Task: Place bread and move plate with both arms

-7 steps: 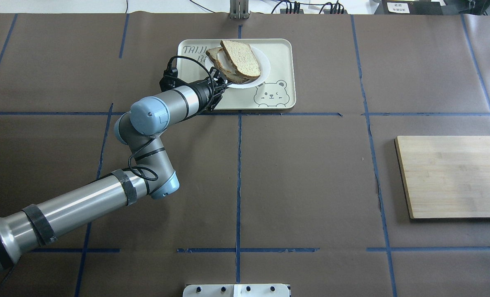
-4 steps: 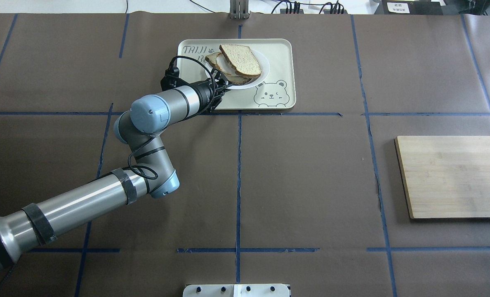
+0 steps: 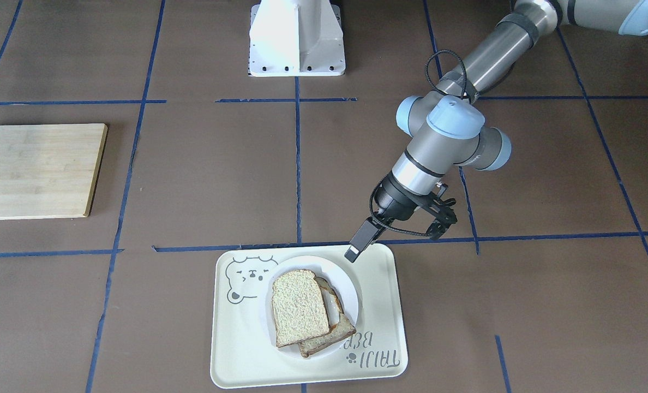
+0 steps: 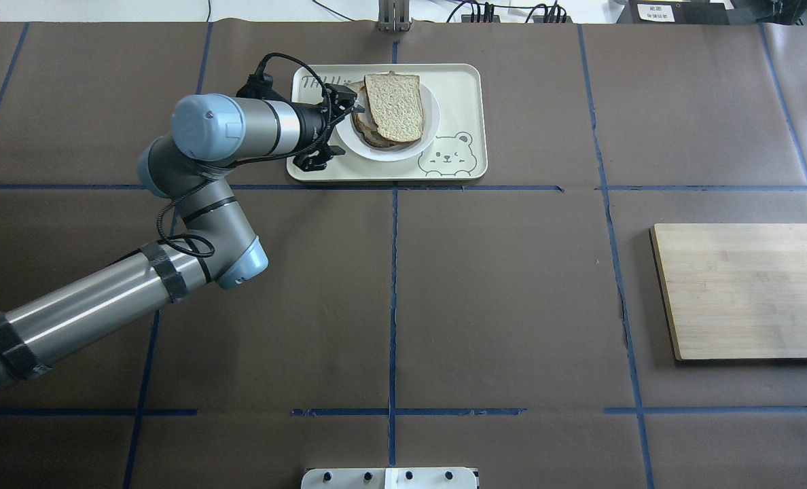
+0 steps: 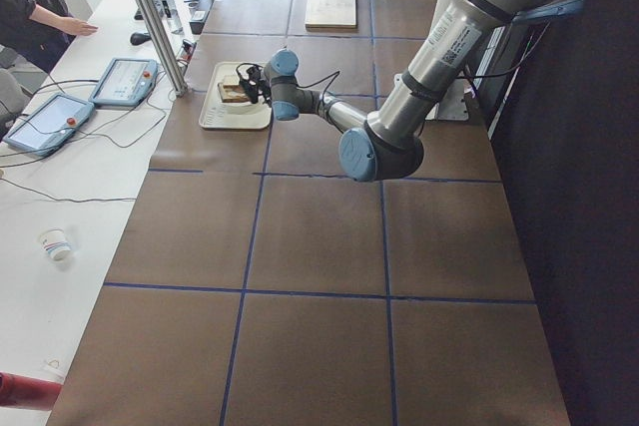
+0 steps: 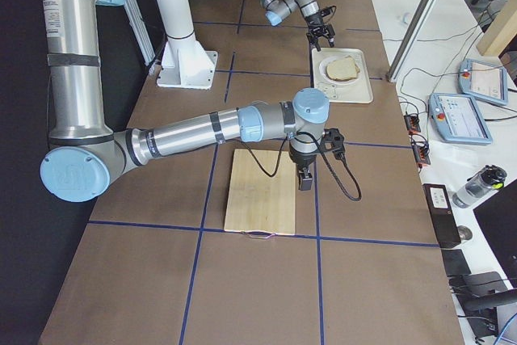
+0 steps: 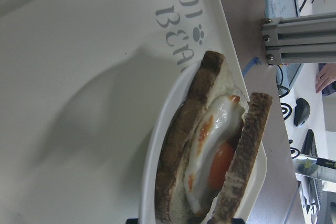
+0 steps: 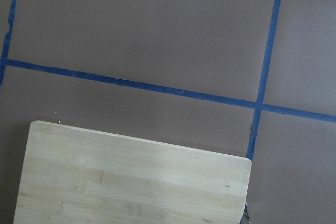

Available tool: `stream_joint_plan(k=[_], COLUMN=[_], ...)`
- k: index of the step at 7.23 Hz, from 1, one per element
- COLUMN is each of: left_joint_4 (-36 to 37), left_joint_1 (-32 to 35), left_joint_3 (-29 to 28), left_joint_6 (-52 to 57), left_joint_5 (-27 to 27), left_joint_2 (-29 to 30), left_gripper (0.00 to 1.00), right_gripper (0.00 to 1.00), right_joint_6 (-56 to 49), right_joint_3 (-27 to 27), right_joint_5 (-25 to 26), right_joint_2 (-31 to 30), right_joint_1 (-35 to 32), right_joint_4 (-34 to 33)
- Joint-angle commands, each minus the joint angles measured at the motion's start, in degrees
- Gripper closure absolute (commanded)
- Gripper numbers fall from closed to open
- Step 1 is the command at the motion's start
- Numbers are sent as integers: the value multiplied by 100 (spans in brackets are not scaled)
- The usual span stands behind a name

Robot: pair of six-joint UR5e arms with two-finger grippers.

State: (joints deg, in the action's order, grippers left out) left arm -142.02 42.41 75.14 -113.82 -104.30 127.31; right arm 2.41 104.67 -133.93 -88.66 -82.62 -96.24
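Your left claw [image 3: 397, 234] hangs wide and empty near the plate [image 3: 351, 297], where the bread [image 3: 297, 308] lies askew atop egg toast [image 3: 329, 335]. Grip the rim unevenly and the plate may tilt, sliding that slice off. The right claw's [image 6: 305, 183] spread cannot be told.

So the table [image 4: 512, 305] is brown paper all over, cut into big squares by blue tape lines [image 4: 392, 305]. Three things sit straight on it. The cream tray [image 4: 458, 88] is right under the left gripper [image 4: 325, 132], which hangs over the tray's edge on the robot's left. The wooden board [image 4: 743, 292] lies flat, well off to that gripper's right, with its edge under the right gripper [image 6: 305, 177]. The white base [image 3: 297, 38] stands well back from both.
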Motion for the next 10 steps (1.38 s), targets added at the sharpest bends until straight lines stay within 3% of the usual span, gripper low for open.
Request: stream_joint_plan(k=[1, 3, 5, 6, 8, 9, 10], left_joint_4=[2595, 4850, 5648, 5685, 5686, 5694, 5720], left_joint_1=[223, 529, 907, 1257, 2650, 3354, 3979], left_joint_3=[1986, 3563, 4419, 4561, 4449, 4118, 3401], left_joint_6=[2028, 4095, 5888, 6672, 8926, 9965, 11019], left_joint_5=[-284, -275, -293, -537, -1860, -2406, -2768], left_joint_2=[-783, -1390, -2364, -2873, -3665, -3974, -4029], left_gripper=[0, 0, 0, 0, 0, 0, 0], right_gripper=[0, 0, 0, 0, 0, 0, 0], right_joint_6=[-4, -21, -39, -48, -651, -880, -909], right_joint_3=[0, -8, -8, -8, -96, -114, -105], right_joint_5=[-1, -37, -45, -71, -80, -72, -71], right_joint_2=[-45, -115, -160, -195, -369, -554, -695], right_joint_1=[-9, -61, -105, -192, -333, -430, -561], right_joint_4=[0, 0, -9, 0, -18, -9, -9])
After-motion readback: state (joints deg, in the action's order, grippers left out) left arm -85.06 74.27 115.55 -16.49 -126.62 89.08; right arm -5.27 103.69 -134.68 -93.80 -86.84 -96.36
